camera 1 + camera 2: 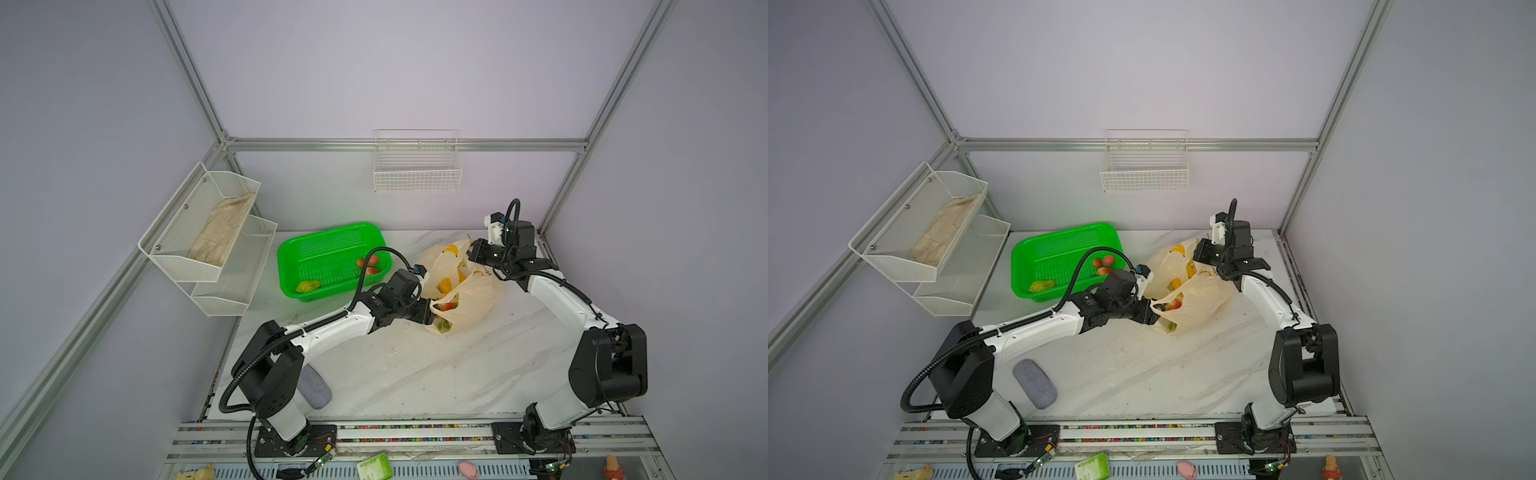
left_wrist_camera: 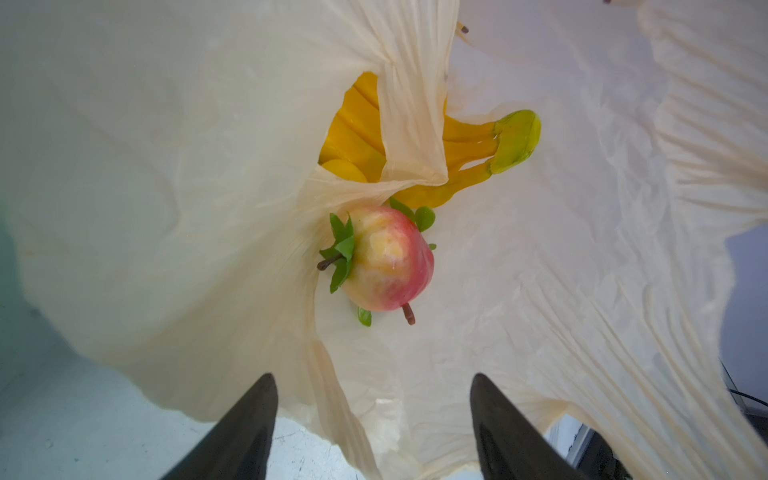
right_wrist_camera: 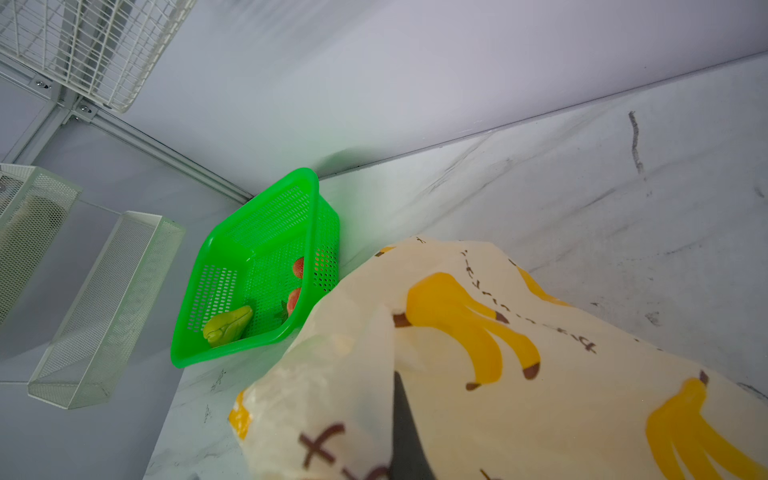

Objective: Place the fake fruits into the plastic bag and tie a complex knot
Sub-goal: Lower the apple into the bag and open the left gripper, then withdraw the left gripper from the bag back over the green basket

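The plastic bag [image 1: 473,299] lies on the tabletop [image 1: 415,365], its mouth facing my left gripper [image 2: 372,376], whose jaws stand wide and empty. Inside it are a banana bunch [image 2: 465,145] and one red-yellow fruit [image 2: 386,266]. My right gripper [image 1: 473,251] is clamped on the bag's far rim. The green basket [image 1: 284,266] nearby holds strawberries [image 1: 371,262].

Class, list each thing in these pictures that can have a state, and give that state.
plastic bag, mouth open, not tied.
left claw, open, empty, at the bag's mouth.
right claw, shut on the plastic bag.
banana bunch, inside the bag.
red-yellow fruit, inside the bag, lying loose.
green basket, upright, not yet emptied.
red fruits, in the basket.
yellow-green fruit, in the basket.
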Motion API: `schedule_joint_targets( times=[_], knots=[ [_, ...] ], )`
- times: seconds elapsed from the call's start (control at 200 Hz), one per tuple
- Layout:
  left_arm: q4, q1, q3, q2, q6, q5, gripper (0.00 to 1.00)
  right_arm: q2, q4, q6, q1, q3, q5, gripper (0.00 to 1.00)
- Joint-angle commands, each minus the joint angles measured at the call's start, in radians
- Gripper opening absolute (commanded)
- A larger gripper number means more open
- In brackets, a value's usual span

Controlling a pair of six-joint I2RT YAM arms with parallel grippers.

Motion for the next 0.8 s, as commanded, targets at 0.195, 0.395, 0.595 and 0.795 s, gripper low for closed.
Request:
schedule_joint_targets(
  times=[0.195,0.395,0.595,0.795],
  knots=[
    [-0.078,-0.020,0.004,0.047,-0.026,-0.027,0.57,-0.013,0.007,-0.010,-0.001,-0.005,-0.002,0.00],
    [-0.095,-0.023,0.025,0.085,-0.020,-0.019,0.44,-0.003,0.011,-0.011,-0.001,-0.006,-0.004,0.00],
    [-0.019,-0.023,0.022,0.021,-0.001,-0.004,0.13,-0.018,-0.014,-0.033,-0.005,0.001,0.028,0.00],
    [0.299,0.009,-0.133,-0.170,-0.109,0.092,0.02,-0.087,-0.089,-0.073,-0.022,0.038,0.169,0.00]
  ],
)
